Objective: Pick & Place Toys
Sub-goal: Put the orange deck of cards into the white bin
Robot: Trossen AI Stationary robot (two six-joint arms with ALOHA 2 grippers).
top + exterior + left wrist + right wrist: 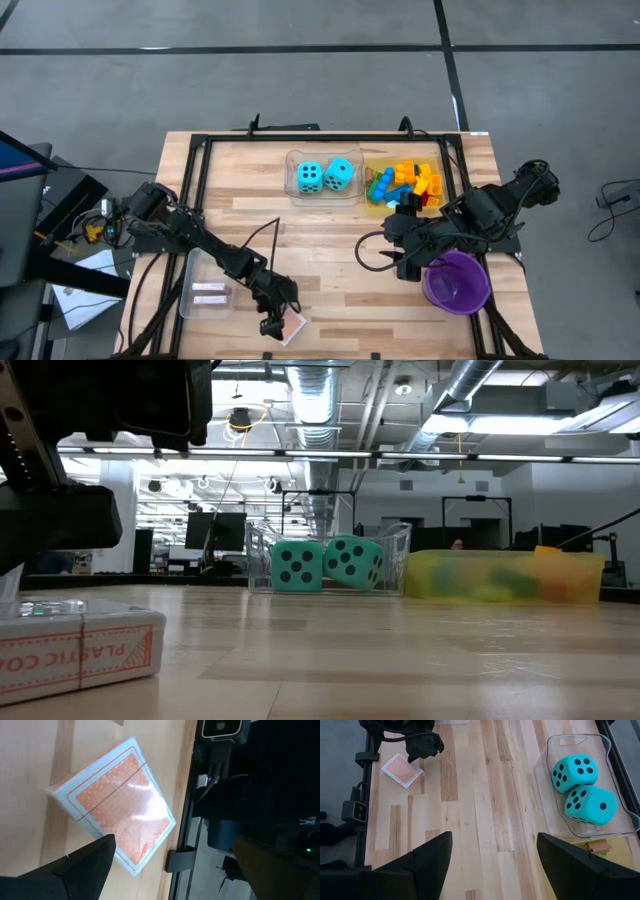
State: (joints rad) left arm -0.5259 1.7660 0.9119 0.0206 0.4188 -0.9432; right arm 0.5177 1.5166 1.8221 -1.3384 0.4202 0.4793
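we see a flat glossy orange card pack [117, 817] on bare wood, just ahead of the left gripper [273, 325], jaws wide apart; right gripper [405, 262] parted, empty.

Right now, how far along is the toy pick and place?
Looks done: two dice sit in the clear tray, bricks in the yellow tray. In hand: nothing; the open left gripper hovers over the card pack at the near edge. Left: that pack. The right gripper, open and empty, waits beside the purple bowl.
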